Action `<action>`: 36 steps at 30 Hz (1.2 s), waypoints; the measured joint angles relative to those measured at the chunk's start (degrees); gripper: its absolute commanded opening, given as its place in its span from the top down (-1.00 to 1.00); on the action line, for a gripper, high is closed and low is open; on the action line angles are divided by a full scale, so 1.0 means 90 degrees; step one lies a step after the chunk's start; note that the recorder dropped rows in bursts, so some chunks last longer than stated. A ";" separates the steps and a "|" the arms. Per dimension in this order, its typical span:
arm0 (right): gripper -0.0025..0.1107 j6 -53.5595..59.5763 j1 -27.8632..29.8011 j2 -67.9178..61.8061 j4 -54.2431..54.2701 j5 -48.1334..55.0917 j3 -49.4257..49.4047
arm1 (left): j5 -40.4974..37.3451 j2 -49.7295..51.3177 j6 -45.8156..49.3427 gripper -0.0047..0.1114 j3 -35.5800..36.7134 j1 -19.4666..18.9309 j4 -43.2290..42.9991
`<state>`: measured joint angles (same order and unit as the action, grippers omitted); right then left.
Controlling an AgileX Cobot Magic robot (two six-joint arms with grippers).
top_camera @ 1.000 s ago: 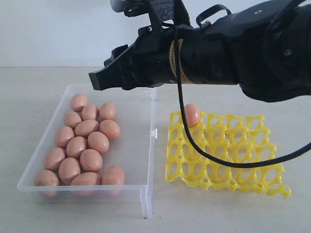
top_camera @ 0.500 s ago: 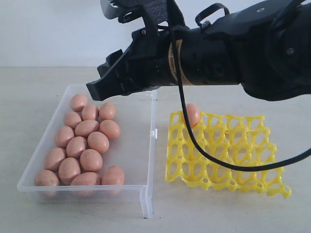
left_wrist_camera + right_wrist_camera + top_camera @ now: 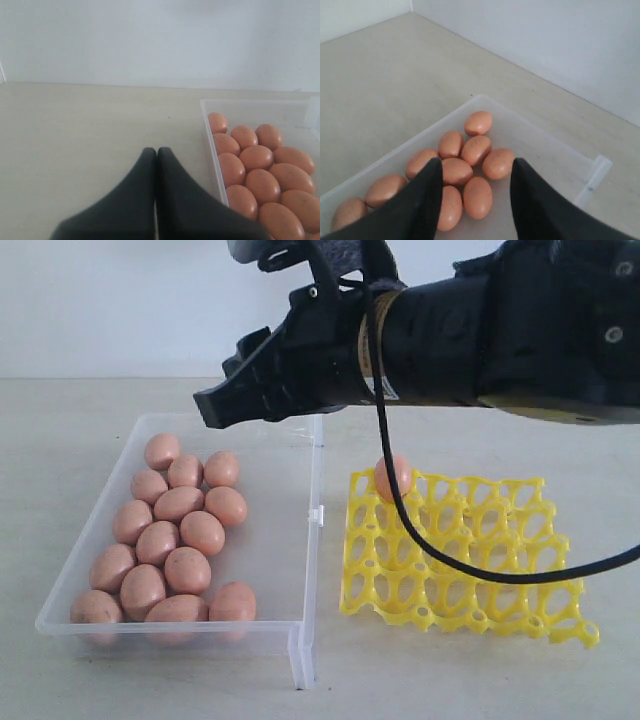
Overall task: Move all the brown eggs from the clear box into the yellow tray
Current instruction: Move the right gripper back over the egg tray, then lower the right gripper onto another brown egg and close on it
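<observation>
The left gripper (image 3: 156,150) is seen only in its wrist view. Its jaws are pressed together with nothing between them, over bare table (image 3: 75,130) just beside the box (image 3: 260,103).

At the left of the exterior view the box (image 3: 275,540) is set on the table (image 3: 60,440). Fifteen eggs (image 3: 178,503) can be counted in it, bunched against its left side, many touching one another. A strip along its right side is bare.

Above the far edge of the box the right gripper (image 3: 208,408) is held in the air, its arm reaching in from the right. In the right wrist view its jaws (image 3: 476,165) are spread apart and nothing is gripped. The eggs (image 3: 476,148) lie below the gap, well clear of the fingers (image 3: 427,190).

To the right of the box, just apart from it, the tray (image 3: 480,570) is found. One egg (image 3: 400,475) is seated in its far left corner cup, partly crossed by the arm's black cable (image 3: 440,565). The other cups hold nothing.
</observation>
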<state>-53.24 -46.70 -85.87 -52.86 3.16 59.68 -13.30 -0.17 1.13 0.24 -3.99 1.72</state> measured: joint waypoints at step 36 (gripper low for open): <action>-0.13 0.6293 -0.0841 -0.1749 0.4790 0.3627 0.2427 | 0.0000 0.0000 0.0000 0.99 0.0000 0.0000 0.0000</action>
<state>3.40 -54.27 -101.60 -9.75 35.80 81.52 -13.30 -0.17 1.13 0.24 -3.99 1.72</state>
